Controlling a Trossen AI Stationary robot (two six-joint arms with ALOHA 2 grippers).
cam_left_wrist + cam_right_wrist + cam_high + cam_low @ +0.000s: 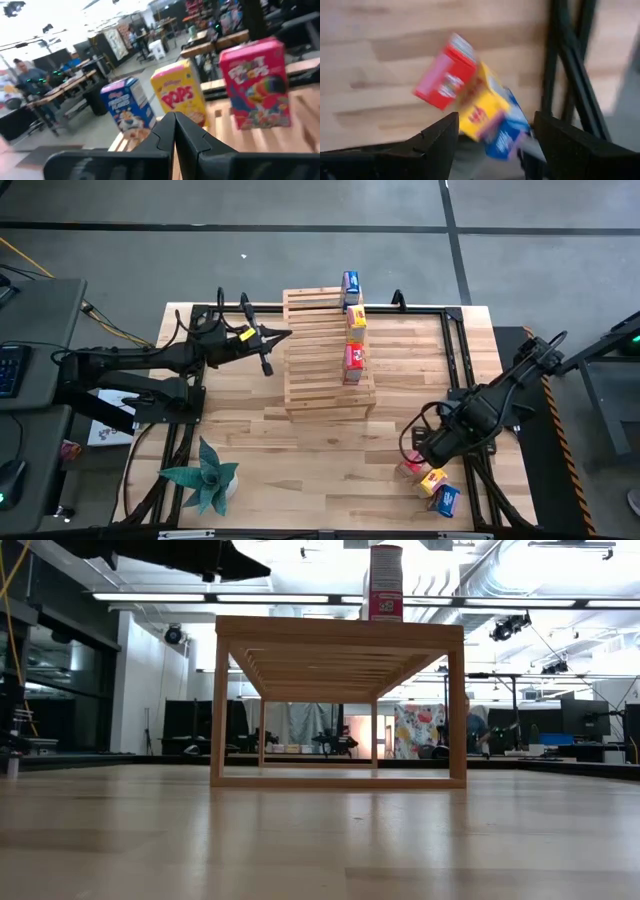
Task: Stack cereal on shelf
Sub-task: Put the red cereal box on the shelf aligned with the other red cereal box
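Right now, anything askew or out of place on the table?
Nothing damaged. Three small cardboard cereal boxes, red, yellow and blue, lie bunched askew near the table's right edge under the open right gripper. Three more stand neatly on the light-wood slatted rack.

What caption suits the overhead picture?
Three small cardboard cereal boxes stand on the light-wood slatted rack; three more lie beneath the open right end effector.

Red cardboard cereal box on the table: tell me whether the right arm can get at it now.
Probably yes. The right pincer hangs open just above the red cardboard cereal box, nothing between them; the yellow box lies against it, which might crowd a finger.
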